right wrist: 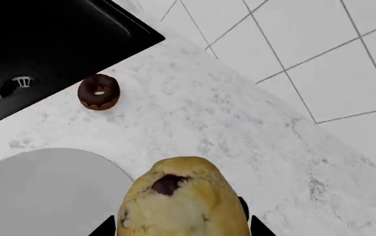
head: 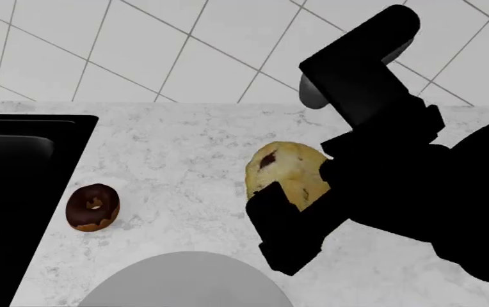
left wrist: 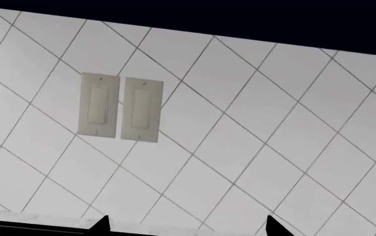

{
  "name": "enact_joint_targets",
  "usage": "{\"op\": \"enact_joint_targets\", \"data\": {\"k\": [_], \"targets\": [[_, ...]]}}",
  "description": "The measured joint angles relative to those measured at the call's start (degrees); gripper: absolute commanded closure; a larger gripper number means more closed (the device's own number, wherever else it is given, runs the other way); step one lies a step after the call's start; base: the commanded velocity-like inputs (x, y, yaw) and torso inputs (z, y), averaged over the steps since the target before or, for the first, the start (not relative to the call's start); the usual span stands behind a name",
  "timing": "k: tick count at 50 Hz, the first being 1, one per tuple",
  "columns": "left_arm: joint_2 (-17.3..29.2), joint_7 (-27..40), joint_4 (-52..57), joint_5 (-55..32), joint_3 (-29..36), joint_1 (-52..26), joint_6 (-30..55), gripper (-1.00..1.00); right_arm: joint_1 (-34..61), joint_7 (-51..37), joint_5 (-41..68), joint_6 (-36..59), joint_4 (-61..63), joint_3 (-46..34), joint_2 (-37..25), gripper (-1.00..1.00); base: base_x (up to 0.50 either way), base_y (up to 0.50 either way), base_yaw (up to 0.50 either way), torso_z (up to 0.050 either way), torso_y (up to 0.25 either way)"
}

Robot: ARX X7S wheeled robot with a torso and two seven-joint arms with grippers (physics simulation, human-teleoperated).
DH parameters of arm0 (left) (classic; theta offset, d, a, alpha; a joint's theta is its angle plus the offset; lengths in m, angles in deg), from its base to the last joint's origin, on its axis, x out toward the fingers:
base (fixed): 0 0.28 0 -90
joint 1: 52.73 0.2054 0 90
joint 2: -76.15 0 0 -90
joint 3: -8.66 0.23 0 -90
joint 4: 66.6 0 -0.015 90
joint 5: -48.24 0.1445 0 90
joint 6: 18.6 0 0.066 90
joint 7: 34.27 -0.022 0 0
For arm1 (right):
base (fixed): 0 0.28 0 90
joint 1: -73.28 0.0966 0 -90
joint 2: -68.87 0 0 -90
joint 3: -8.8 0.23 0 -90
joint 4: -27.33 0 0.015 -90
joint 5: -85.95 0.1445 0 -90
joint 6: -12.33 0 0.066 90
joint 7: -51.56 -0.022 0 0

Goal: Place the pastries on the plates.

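Golden muffin [head: 285, 173] sits clamped in the right end effector [head: 300, 192] above the marble counter [head: 185, 160] — carry it toward seven o'clock, centre it over the grey plate [head: 185, 284], lower gently, then release — donut [head: 93, 206] waits at nine o'clock.

Matte black, blocky right arm [head: 372, 96] with squared links and flat-sided black gripper [head: 292, 192] fingers
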Motion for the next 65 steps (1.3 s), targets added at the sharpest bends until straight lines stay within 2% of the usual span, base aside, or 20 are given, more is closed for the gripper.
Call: {"op": "enact_joint_targets", "data": {"k": [13, 24, 34, 49, 65], "targets": [[-0.87, -4.64, -1.72, 6.84, 2.21, 1.30, -2.75, -1.00, 3.64, -10.66, 17.88, -0.52, 8.92, -1.10, 1.18, 1.00, 0.00, 0.00, 0.00, 0.000, 0.000], [-0.83, -4.91, -1.40, 7.37, 2.12, 2.47, -3.59, -1.00, 3.45, -15.00, 24.80, -1.59, 13.03, -4.33, 2.98, 1.00, 0.00, 0.00, 0.00, 0.000, 0.000], [-0.52, -4.19, -0.99, 6.16, 1.62, 3.04, -3.86, -1.00, 0.91, -14.74, 23.02, -1.30, 13.32, -6.31, 4.73, 1.00, 0.00, 0.00, 0.00, 0.000, 0.000], [-0.16, -3.08, -1.05, 4.53, 1.61, 2.79, -3.97, -1.00, -3.79, -8.54, 12.09, -1.02, 10.17, -7.92, 7.33, 1.00, 0.00, 0.00, 0.00, 0.000, 0.000], [0.08, -0.95, -0.37, 2.55, 1.61, 2.69, -4.01, -1.00, -7.13, -7.07, 9.18, -1.70, 10.12, -9.84, 8.06, 1.00, 0.00, 0.00, 0.00, 0.000, 0.000]]}}
